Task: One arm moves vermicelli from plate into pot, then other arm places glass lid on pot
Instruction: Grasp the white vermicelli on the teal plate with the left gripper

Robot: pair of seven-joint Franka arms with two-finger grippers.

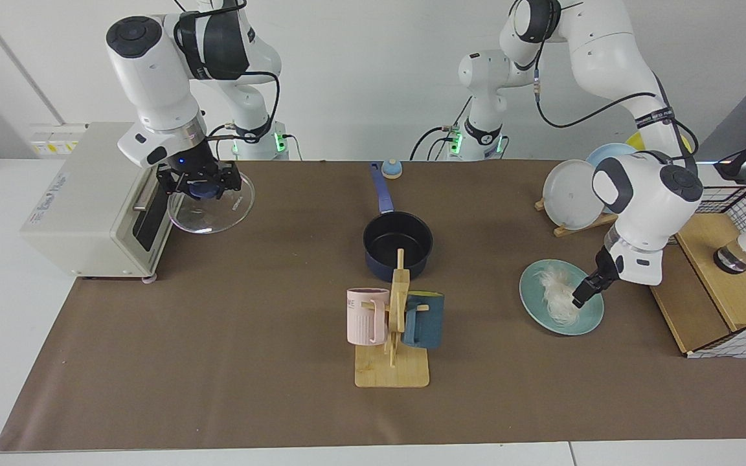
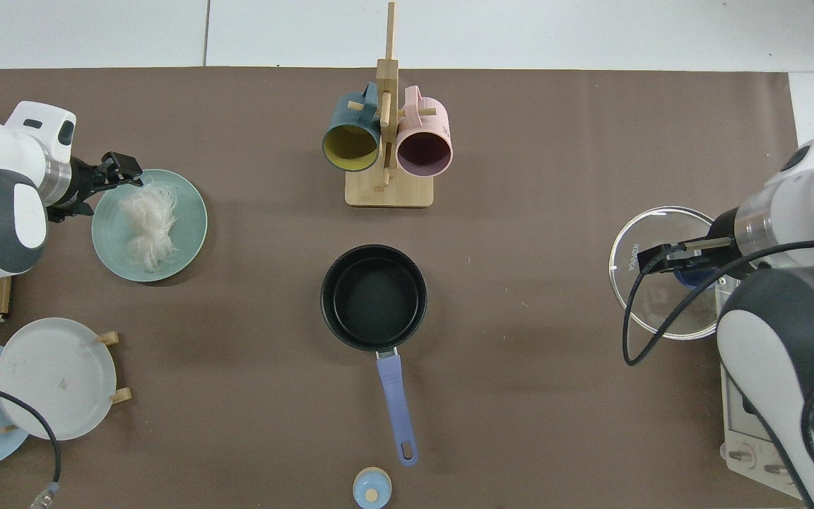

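Observation:
The vermicelli [image 1: 561, 298] [image 2: 145, 223] lies as a white tangle on the teal plate [image 1: 592, 318] [image 2: 191, 230]. My left gripper [image 1: 584, 294] [image 2: 128, 170] hangs low over the plate's rim just beside the vermicelli, fingers fully open and holding nothing. The dark pot [image 1: 397, 243] [image 2: 373, 297] stands at mid-table with a bare black inside and its blue handle pointing toward the arm bases. My right gripper [image 1: 199, 188] [image 2: 689, 272] is shut on the blue knob of the glass lid [image 1: 214, 213] [image 2: 651, 314], holding it in the air beside the toaster oven.
A wooden mug rack [image 1: 394, 330] with a pink and a dark blue mug stands in front of the pot. A toaster oven [image 1: 81, 200] sits by the right arm. A plate rack [image 1: 574, 194], a wire basket with a wooden box [image 1: 723, 278] and a small blue knob [image 1: 391, 169] are nearby.

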